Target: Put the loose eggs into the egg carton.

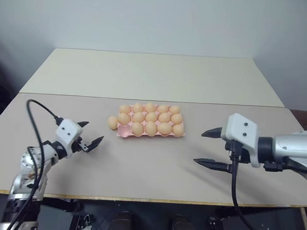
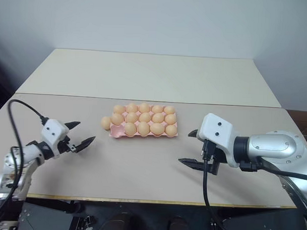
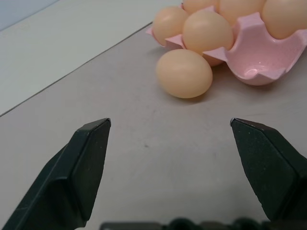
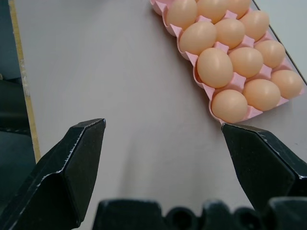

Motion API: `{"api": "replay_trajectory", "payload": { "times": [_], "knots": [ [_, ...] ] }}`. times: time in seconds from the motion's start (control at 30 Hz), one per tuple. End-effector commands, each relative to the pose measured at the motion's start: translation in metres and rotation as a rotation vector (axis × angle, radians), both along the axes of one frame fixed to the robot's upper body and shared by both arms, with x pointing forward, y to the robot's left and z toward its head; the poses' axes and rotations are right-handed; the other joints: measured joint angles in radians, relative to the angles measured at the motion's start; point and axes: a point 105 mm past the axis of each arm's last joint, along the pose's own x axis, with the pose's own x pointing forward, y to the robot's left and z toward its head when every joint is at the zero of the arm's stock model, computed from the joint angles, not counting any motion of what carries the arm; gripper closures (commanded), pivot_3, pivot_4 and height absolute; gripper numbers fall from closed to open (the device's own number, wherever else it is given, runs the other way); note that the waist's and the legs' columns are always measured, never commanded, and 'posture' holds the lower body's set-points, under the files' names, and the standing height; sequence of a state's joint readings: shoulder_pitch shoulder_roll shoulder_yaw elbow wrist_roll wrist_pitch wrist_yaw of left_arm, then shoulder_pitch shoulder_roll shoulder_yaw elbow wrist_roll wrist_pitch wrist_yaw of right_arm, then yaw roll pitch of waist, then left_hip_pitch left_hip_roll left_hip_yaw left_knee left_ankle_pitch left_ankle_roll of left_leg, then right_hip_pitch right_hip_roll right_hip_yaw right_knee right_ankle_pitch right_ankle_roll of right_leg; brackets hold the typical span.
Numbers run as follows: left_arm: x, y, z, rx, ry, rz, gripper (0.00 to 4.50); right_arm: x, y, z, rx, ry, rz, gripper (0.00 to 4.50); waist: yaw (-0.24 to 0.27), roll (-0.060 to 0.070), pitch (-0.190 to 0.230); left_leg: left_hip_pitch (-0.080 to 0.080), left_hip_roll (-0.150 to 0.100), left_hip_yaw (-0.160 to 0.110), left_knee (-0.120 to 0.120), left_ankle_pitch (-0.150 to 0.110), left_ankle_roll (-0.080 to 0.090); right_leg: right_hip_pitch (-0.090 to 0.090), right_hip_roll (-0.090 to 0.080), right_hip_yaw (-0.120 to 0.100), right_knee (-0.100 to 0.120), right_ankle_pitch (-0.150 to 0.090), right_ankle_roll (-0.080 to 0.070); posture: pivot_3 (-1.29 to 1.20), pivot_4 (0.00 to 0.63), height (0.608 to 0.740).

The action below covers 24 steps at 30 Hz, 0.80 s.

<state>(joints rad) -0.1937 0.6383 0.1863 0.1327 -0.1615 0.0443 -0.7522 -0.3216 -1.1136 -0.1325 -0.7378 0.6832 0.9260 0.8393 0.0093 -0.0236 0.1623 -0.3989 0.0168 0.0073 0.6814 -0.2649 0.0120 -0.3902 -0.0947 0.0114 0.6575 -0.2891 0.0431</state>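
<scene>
Two pale tabletops pushed together, front one (image 1: 157, 165) beige, rear one (image 1: 155, 74) cream, seam running straight across behind the carton. Pale pink egg carton (image 1: 124, 132) lying flat near the middle of the front tabletop, three rows of five cups. Fourteen cups filled with tan-orange eggs (image 1: 151, 117); front corner cup on the robot's left (image 3: 253, 72) bare. One loose egg (image 1: 112, 122) resting on the tabletop just beside the carton's left end, next to that bare cup; touching the carton or not, cannot tell.

Right gripper (image 1: 210, 148) hovering above the front tabletop, right of the carton and nearer the front edge, well apart from it, black fingers (image 4: 76, 163) spread wide, holding nothing. Left gripper (image 1: 90, 135) low over the tabletop on the left, aimed toward the loose egg, near it but not touching, fingers (image 3: 81, 167) wide apart, nothing between them. Black cable (image 1: 37, 126) looping up from the left wrist.
</scene>
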Motion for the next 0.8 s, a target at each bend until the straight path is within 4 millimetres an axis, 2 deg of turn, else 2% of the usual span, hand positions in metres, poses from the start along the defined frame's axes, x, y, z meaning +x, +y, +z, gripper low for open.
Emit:
{"api": "replay_trajectory", "payload": {
  "times": [0.03,0.23,0.47,0.6,0.8],
  "knots": [
    [0.02,-0.006,0.01,0.002,-0.081,0.016,0.15,-0.002,-0.002,0.008,-0.002,-0.045,-0.028,0.0,0.001,0.0,0.0,0.0,0.0,0.0,0.0,0.0,0.0,0.0,0.0,0.0,0.0,0.0,0.0,0.0,0.15,0.74],
    [0.036,-0.02,0.001,-0.066,-0.067,-0.015,0.15,-0.004,-0.007,0.007,-0.009,-0.052,-0.059,0.0,0.001,0.0,0.0,-0.001,-0.001,0.0,0.001,0.0,0.0,0.0,0.0,0.0,0.0,0.0,0.0,0.0,0.15,0.74],
    [0.045,-0.034,-0.014,-0.014,-0.057,-0.062,0.15,-0.001,-0.011,0.01,-0.014,-0.074,-0.093,0.0,0.001,0.0,0.0,0.0,0.0,0.0,0.001,0.0,0.0,0.0,0.0,0.0,0.001,0.0,0.0,0.0,0.15,0.74],
    [0.054,-0.037,-0.007,-0.075,-0.096,-0.038,0.15,-0.001,-0.011,0.01,-0.011,-0.078,-0.099,0.0,0.004,0.0,0.0,-0.001,-0.001,-0.001,0.002,0.0,0.0,0.001,0.0,-0.001,0.001,0.0,0.001,0.0,0.15,0.74],
    [0.057,-0.045,-0.011,-0.044,-0.103,-0.075,0.15,0.0,-0.011,0.009,-0.016,-0.089,-0.103,0.0,0.002,0.0,0.0,-0.001,-0.001,-0.001,0.002,0.0,0.0,0.0,0.0,-0.001,0.001,0.0,0.001,0.0,0.15,0.74]
  ]
}}
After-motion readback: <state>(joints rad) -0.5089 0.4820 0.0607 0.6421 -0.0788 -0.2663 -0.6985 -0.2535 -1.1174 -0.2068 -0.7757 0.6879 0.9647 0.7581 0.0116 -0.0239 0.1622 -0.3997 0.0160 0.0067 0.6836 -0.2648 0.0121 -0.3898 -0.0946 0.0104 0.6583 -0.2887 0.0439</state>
